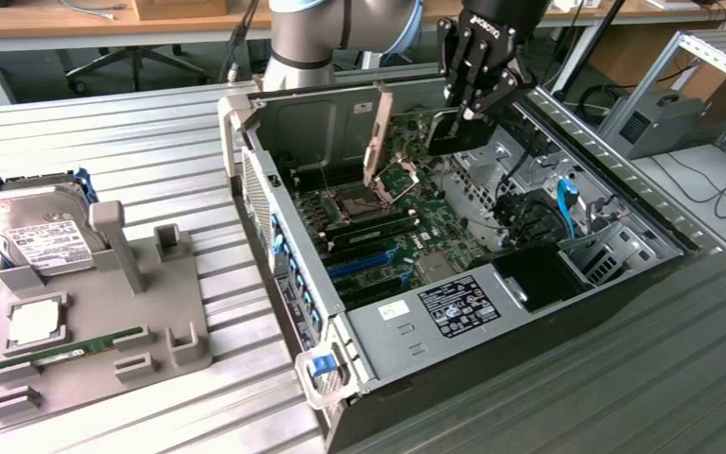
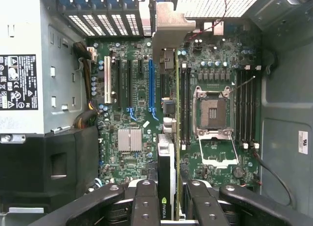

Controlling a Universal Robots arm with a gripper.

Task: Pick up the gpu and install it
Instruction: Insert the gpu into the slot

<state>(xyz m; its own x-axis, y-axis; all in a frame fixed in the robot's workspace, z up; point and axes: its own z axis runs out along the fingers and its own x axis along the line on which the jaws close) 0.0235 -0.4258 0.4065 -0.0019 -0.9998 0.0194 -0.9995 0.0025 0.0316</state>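
One table: a grey slatted metal table (image 1: 111, 161) carried everything, running from the exterior view's left edge to its lower right.
Computer case: a large black-and-grey open computer case (image 1: 252, 142) lay on its side across the middle of the exterior view, its inside facing up.
Robot arm: a silver-grey robot arm (image 1: 325, 28) stood at the top centre of the exterior view, behind the case.
Power supply: a grey metal power supply (image 1: 452, 303) (image 2: 29, 64) with a black-and-white label sat low in the middle of the exterior view, at the case's near end.
Motherboard: a green motherboard (image 1: 395, 222) (image 2: 137, 89) covered the case floor, with an open silver processor socket (image 1: 360, 200) (image 2: 212, 111) on it.
Parts holder: a grey moulded parts holder (image 1: 148, 303) lay at the exterior view's lower left, well apart from the case.
Hard drive: a boxy silver hard drive (image 1: 42, 232) with a white label leaned at the holder's far end, by the exterior view's left edge.
Gripper: the black two-fingered gripper (image 1: 471, 109) (image 2: 172, 194) hung over the case in the upper middle of the exterior view, its fingers (image 2: 146, 196) narrowed onto the gpu from both sides.
Gpu: the thin dark gpu (image 1: 454, 137) (image 2: 166, 174), a green-edged card with a long beige metal bracket at one end, was held on edge over the motherboard. Its bracket end pointed toward the case's slotted rear wall. In the wrist view it ran just beside a blue slot (image 2: 151, 84). Whether it touched the board could not be told.
RAM stick: a small green RAM stick (image 1: 67, 352) stood on edge in the holder, near the exterior view's lower left corner.
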